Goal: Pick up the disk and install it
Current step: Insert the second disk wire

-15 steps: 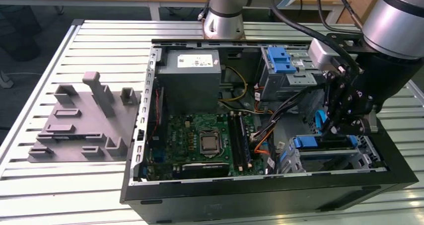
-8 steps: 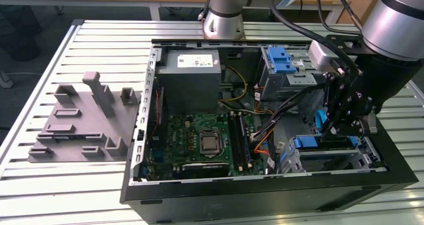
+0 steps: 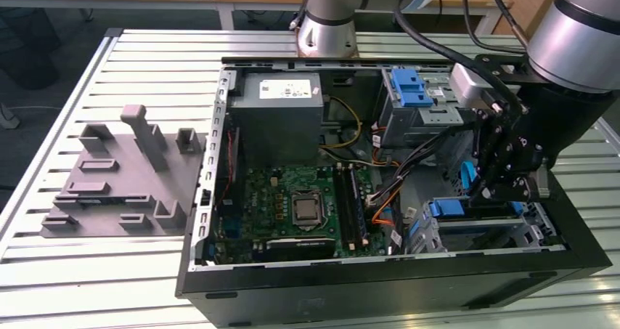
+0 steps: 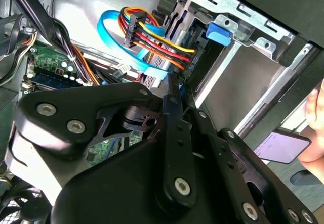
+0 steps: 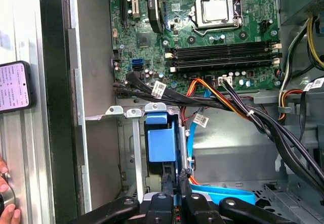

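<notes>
Taking the exterior view from its left, a grey fixture lies on the slatted table, well apart from the work. Next comes the open case with the motherboard on its floor and the grey box above it. Further towards that view's right a cage with a blue latch sits at the back. The gripper hangs low over the front bay.

The disk is in that bay. Its blue bracket shows between the bay's metal tabs, just beside the gripper in the first wrist view, and its silver body is hidden. Whether the jaws are clenched on it or released, I cannot tell.

The step in hand looks like seating the disk. It would go best with the disk held square to the bay walls and pressed straight along them, without tilt. The cables and the blue ribbon run close by, so they should stay clear of the bay mouth.

The disk's long axis seems to run across the case, with the visible blue end pointing towards the motherboard and the other end towards the gripper.
</notes>
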